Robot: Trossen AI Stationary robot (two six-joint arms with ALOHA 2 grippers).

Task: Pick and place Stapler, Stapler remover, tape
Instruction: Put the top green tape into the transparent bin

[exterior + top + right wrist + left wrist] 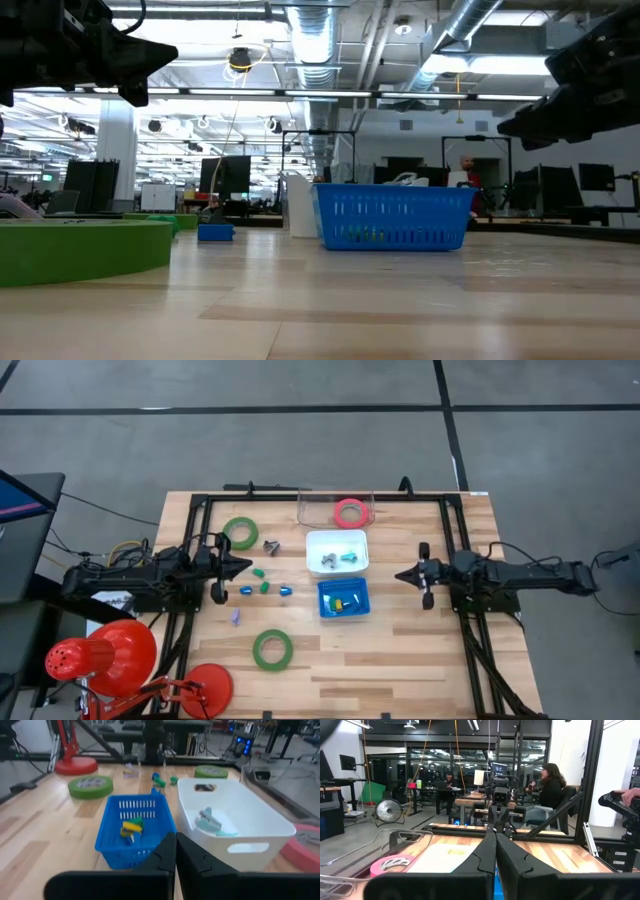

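Left gripper [243, 567] and right gripper [401, 574] hang either side of the blue basket [343, 599], fingers pressed together, holding nothing. Pink tape ring [350, 513] lies beyond it; green rings [240, 533] [272, 649] left.

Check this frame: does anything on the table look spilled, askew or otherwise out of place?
Nothing looks spilled or damaged. Small coloured pieces lie loose on the table left of the blue basket, and two green tape rings sit outside any bin.

High view: overhead, straight down, whole table [400, 650] covered. Low view: tabletop level, facing room, close to blue basket [392, 216]. Wrist views: face each other across table; right wrist shares blue basket with low view.
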